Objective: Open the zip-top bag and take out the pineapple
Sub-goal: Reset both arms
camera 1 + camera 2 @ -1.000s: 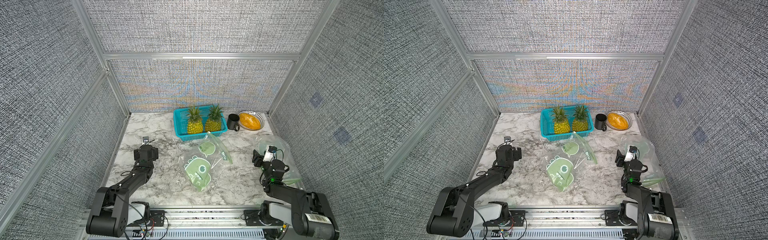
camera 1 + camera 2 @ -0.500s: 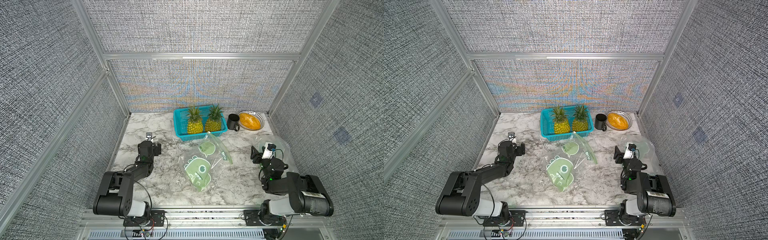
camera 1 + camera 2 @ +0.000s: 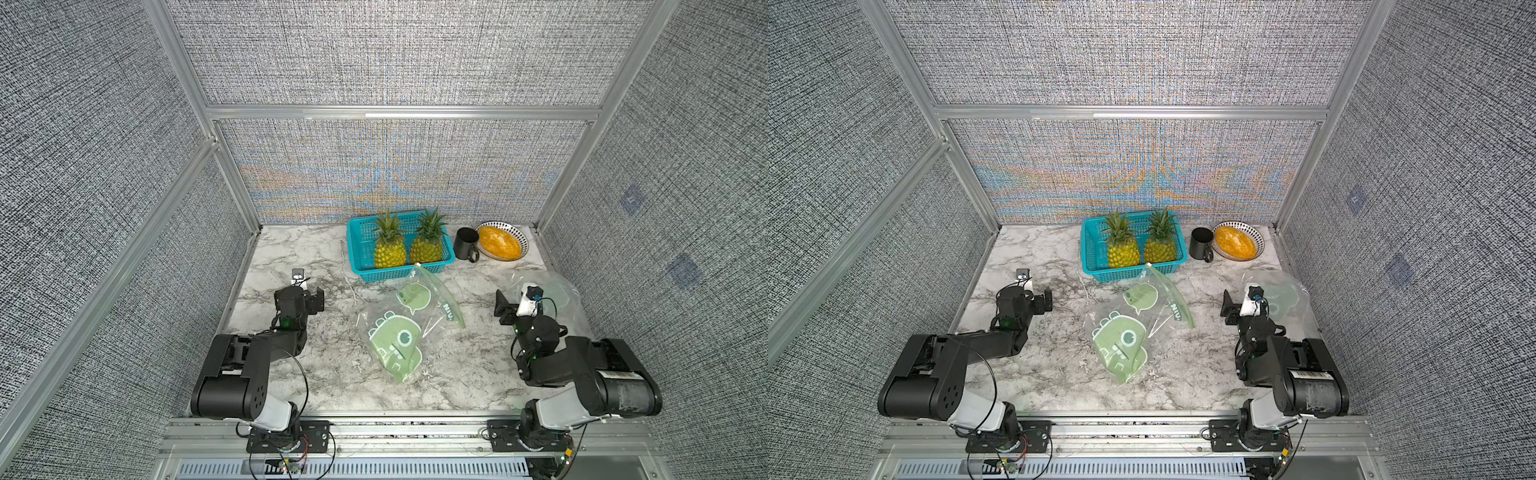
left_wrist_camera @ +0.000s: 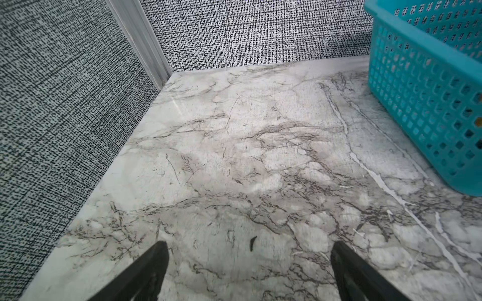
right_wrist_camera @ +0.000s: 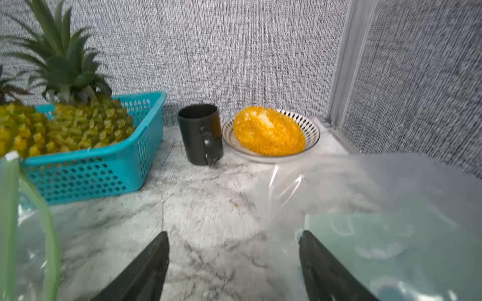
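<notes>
Clearly spread wide and empty at left fingers (image 4: 151, 265) and right fingers (image 5: 154, 256) alike. Folded low on left arm (image 3: 253, 353) and right arm (image 3: 582, 365), elbows back, wrists aimed at the rear wall (image 3: 395, 174). Between them, lying on the counter (image 3: 320, 374), zip-top bag (image 3: 399, 336); behind it, upright in the basket (image 3: 395, 273), two pineapples (image 3: 390, 254).

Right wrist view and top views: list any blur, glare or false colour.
Right wrist view: the clear bag is smeared and soft with a pale sheen, while the black mug is fairly sharp. Both top views: rainbow moiré bands run across the woven back wall, and the lighting is even, without hard shadows. Left wrist view: the marble table is crisp.
</notes>
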Action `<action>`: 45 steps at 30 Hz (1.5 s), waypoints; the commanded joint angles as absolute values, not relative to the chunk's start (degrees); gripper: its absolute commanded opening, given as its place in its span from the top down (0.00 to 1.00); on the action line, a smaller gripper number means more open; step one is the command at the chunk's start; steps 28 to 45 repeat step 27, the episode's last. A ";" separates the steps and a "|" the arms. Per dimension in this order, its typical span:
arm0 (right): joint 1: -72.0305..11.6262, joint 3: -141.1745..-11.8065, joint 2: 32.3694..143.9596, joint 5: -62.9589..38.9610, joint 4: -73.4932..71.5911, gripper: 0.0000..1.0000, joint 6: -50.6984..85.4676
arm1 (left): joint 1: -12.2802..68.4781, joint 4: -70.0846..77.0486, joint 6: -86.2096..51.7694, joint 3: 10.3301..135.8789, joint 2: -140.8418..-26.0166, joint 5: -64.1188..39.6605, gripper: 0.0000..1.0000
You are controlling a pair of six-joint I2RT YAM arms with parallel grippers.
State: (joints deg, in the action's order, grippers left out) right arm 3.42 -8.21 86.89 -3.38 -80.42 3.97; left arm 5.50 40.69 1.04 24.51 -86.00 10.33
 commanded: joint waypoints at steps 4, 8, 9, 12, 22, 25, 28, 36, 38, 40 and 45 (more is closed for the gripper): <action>1.50 -10.86 86.75 2.27 -74.83 0.02 2.21 | 5.48 42.62 1.20 24.66 -85.79 9.51 0.01; 1.10 -10.83 87.00 3.03 -75.08 0.02 2.03 | 5.43 42.49 1.11 24.70 -85.93 9.51 0.01; 1.14 -10.96 87.00 3.03 -74.99 0.02 2.04 | 5.44 42.49 1.12 24.72 -85.88 9.43 0.01; 1.05 -10.99 87.01 3.16 -74.88 0.02 1.94 | 5.43 42.36 1.05 24.79 -86.02 9.38 0.01; 0.97 -10.98 87.01 3.35 -74.72 0.02 1.93 | 4.69 41.74 0.80 25.22 -86.18 7.78 0.01; 0.97 -11.00 87.01 3.34 -74.75 0.02 1.89 | 4.65 42.08 0.88 24.92 -86.03 7.70 0.01; 1.01 -11.02 87.00 3.34 -74.78 0.02 1.93 | 4.60 41.93 0.91 25.05 -85.98 7.69 0.01; 1.01 -11.02 87.00 3.34 -74.78 0.02 1.93 | 4.60 41.93 0.91 25.05 -85.98 7.69 0.01; 1.01 -11.02 87.00 3.34 -74.78 0.02 1.93 | 4.60 41.93 0.91 25.05 -85.98 7.69 0.01; 1.01 -11.02 87.00 3.34 -74.78 0.02 1.93 | 4.60 41.93 0.91 25.05 -85.98 7.69 0.01; 1.01 -11.02 87.00 3.34 -74.78 0.02 1.93 | 4.60 41.93 0.91 25.05 -85.98 7.69 0.01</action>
